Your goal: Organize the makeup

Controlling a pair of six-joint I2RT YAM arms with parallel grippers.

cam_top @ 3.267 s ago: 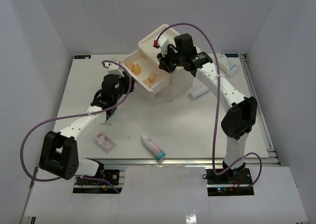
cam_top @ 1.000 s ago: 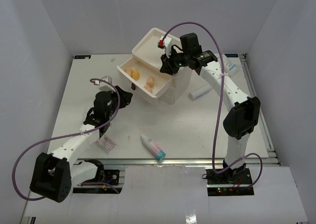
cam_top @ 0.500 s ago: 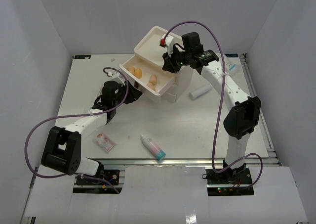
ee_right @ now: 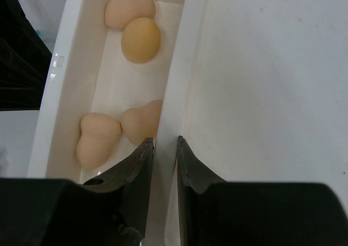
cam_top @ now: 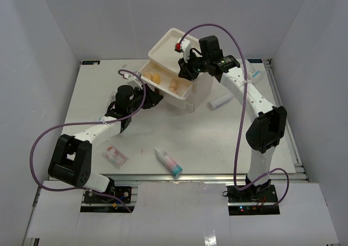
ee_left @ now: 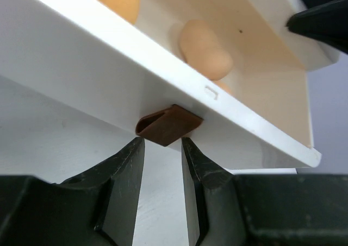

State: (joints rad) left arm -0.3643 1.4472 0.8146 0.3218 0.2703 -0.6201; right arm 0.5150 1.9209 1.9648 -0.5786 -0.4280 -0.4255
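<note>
The cream drawer box point(cam_top: 202, 91) stands at the back centre with its top drawer point(cam_top: 176, 98) partly out. Several tan sponges point(cam_top: 155, 77) lie in the drawer and also show in the right wrist view point(ee_right: 141, 39) and the left wrist view point(ee_left: 205, 49). My left gripper point(cam_top: 154, 99) is slightly open, and its fingertips point(ee_left: 133, 156) sit at the drawer's brown handle point(ee_left: 168, 125). My right gripper point(cam_top: 184, 69) is shut on the box's top rim point(ee_right: 173, 94). A white bottle with a teal cap point(cam_top: 168, 162), a sachet point(cam_top: 116, 155) and a white tube point(cam_top: 219, 100) lie on the table.
More sachets point(cam_top: 251, 71) lie at the back right, near the table's right edge. White walls enclose the table on three sides. The purple cables of both arms loop above the work area.
The drawer, pulled far out a second ago, has slid back toward the box. My left gripper moved forward to its handle. The right gripper stayed on the rim.
</note>
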